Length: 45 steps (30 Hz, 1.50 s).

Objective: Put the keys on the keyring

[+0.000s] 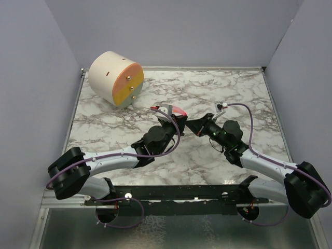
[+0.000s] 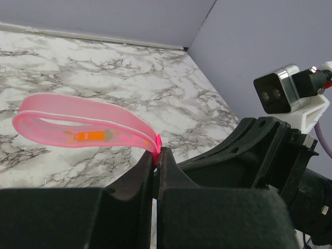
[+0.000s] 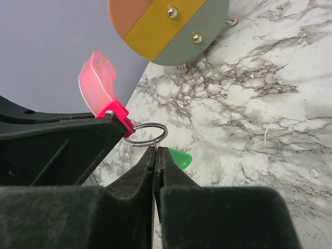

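Note:
My left gripper (image 2: 157, 151) is shut on the red end of a translucent pink strap loop (image 2: 83, 127), held above the table. In the right wrist view the strap (image 3: 98, 83) ends in a red clip (image 3: 120, 116) carrying the metal keyring (image 3: 147, 134). My right gripper (image 3: 155, 149) is shut, its tips pinching a thin silver sliver at the ring's lower edge. The small green key (image 3: 180, 158) peeks out behind the right finger; I cannot tell if it hangs on the ring. In the top view both grippers, left (image 1: 175, 120) and right (image 1: 194, 127), meet mid-table.
A big cream cylinder (image 1: 116, 78) with an orange, yellow and grey face and brass studs lies at the back left, also in the right wrist view (image 3: 168, 26). Grey walls enclose the marble table (image 1: 233, 88) on three sides. The right arm's camera (image 2: 277, 92) is close beside my left gripper.

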Motion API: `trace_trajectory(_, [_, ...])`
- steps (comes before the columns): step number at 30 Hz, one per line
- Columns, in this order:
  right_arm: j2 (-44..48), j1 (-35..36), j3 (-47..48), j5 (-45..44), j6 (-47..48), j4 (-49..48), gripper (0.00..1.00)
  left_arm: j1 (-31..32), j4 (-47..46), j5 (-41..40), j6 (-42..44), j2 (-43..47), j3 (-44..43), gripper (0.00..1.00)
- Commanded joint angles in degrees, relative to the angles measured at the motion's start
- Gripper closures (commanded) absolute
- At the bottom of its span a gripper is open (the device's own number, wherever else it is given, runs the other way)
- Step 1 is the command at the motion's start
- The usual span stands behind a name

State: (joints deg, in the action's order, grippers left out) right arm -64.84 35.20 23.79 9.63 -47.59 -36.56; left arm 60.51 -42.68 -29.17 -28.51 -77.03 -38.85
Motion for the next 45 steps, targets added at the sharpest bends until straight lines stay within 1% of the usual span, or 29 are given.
trace_trajectory(1, [0.4,0.2,1.2,-2.5,5.1,0.5,0.99,0.4,4.5,1.8,0.6,2.2,-4.6,1.0])
trace_trajectory(7, [2.6,0.2,1.8,-3.4,11.8,2.9,0.99,0.2,10.1,2.2,1.4,2.3,-7.4,1.0])
trace_trajectory(20, [6.1,0.2,3.1,-6.2,20.6,8.8,0.99,-2.4,22.0,5.2,1.1,0.7,-13.6,1.0])
trace_trajectory(27, [6.6,0.3,4.8,-7.1,25.1,11.8,0.99,-5.6,29.7,10.7,0.8,-2.4,-18.9,1.0])
trace_trajectory(33, [5.1,0.3,6.7,-6.6,27.9,14.3,0.99,-7.3,32.8,14.9,2.3,-3.9,-22.1,1.0])
trace_trajectory(39, [5.1,0.3,8.6,-8.3,31.0,17.8,0.99,-9.3,36.6,19.8,3.9,-5.6,-25.3,1.0])
trace_trajectory(45, [5.0,0.3,9.7,-8.9,33.2,20.2,0.99,-10.3,41.8,24.4,6.1,-9.3,-30.7,1.0])
